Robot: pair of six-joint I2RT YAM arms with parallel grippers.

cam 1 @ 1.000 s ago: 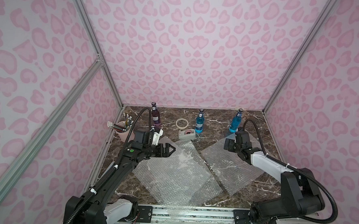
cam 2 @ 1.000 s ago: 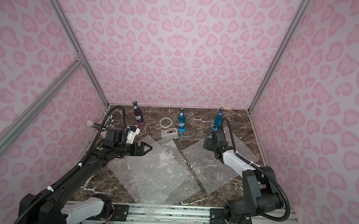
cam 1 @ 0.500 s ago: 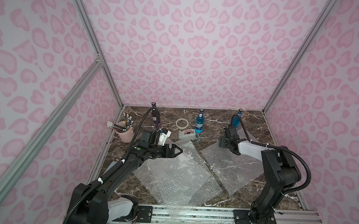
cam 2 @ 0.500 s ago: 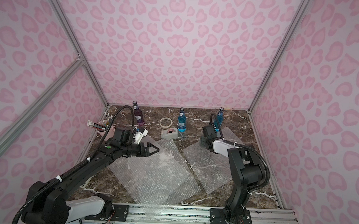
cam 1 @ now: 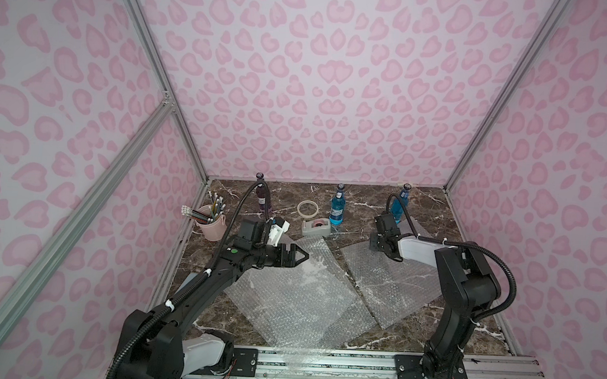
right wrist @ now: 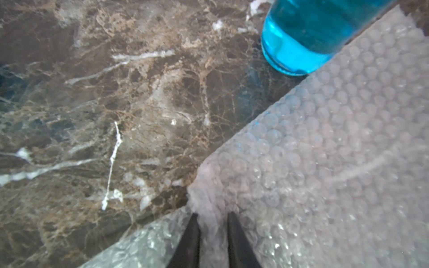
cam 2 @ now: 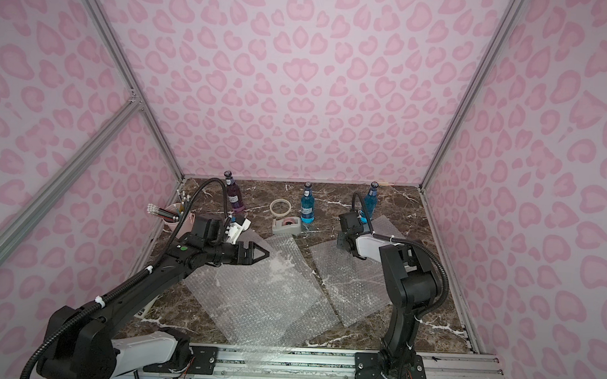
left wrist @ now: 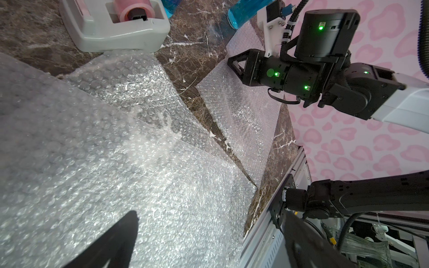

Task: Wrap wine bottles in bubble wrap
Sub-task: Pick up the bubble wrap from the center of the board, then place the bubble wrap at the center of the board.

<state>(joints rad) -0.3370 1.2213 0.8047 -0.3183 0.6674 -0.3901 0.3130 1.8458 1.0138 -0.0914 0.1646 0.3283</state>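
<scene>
Currently I am observing the right gripper [right wrist: 212,214] clenching on the far-left edge of the right bubble wrap sheet [cam 1: 390,280]. In the right wrist view the plastic is bunching up between its two dark fingers [right wrist: 236,241]. The rest of that sheet is lying flat on the marble table [cam 1: 294,193].

The left gripper [cam 1: 300,256] is hovering above the far part of the left bubble wrap sheet [cam 1: 289,289], its jaws standing wide apart and gripping nothing. A further sheet [cam 1: 354,316] appears to be lying under the near-right edge of the left one, though the overlap is hard to read.

All three bottles are standing upright along the far side. The purple bottle [cam 1: 263,199] is standing at far left. The middle blue bottle [cam 1: 337,209] is standing just beside the tape dispenser [cam 1: 315,227]. The right blue bottle [right wrist: 306,41] is standing just beside the far edge of the right sheet. A tape roll [cam 1: 307,208] is lying flat between the purple and middle bottles. A pink pencil cup [cam 1: 211,226] is standing at the left edge.
</scene>
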